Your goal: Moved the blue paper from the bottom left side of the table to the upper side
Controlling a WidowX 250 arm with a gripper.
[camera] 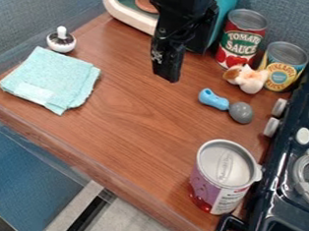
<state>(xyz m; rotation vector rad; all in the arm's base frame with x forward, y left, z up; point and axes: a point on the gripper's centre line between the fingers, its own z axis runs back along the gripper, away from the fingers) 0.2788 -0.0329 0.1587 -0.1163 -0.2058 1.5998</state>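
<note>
From here I can't tell whether the fingers, hanging over the bench toward its far edge, are spread or pressed together. The folded blue cloth lies at the bench's left corner, near a small white-knobbed thing.

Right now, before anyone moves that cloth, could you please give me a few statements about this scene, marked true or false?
1. The blue cloth lies folded on the table. True.
2. The gripper is holding the cloth. False: it hangs over the table, apart from the cloth.
3. The purple-labelled can stands by the stove. True.
4. That can lies on its side. False: it is upright.
5. The white-knobbed pot stands near the cloth. True.
</note>
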